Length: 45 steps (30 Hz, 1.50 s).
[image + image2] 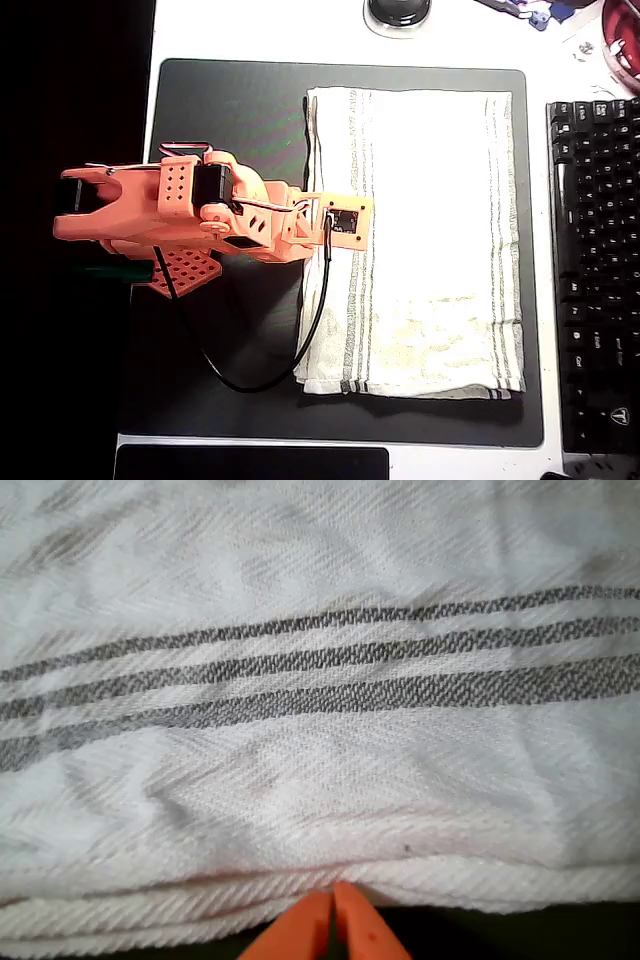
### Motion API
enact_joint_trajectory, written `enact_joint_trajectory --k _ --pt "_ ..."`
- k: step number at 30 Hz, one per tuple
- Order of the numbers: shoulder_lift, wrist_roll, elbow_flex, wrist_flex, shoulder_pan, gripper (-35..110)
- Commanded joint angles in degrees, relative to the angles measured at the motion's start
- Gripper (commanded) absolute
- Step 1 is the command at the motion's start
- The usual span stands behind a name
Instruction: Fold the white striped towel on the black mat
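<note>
Off-white striped towel (420, 240) folded on black mat (230, 130); orange pincer (333, 905) tips together at towel edge.

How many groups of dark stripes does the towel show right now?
2 on the white striped towel in the overhead view: one near its left edge, partly under the orange arm, one near its right edge by the keyboard. Folded layers may hide more.

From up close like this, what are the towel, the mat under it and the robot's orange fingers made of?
The white striped towel looks like woven cotton: a herringbone weave shows, with dark grey woven stripes. The black mat looks like matte rubber or fabric-topped foam; it barely shines. The gripper fingers look like smooth orange plastic, probably printed.
</note>
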Motion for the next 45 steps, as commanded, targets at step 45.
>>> enact_joint_trajectory --k 45 --pt "1.4 -0.5 1.3 0.5 -0.2 1"
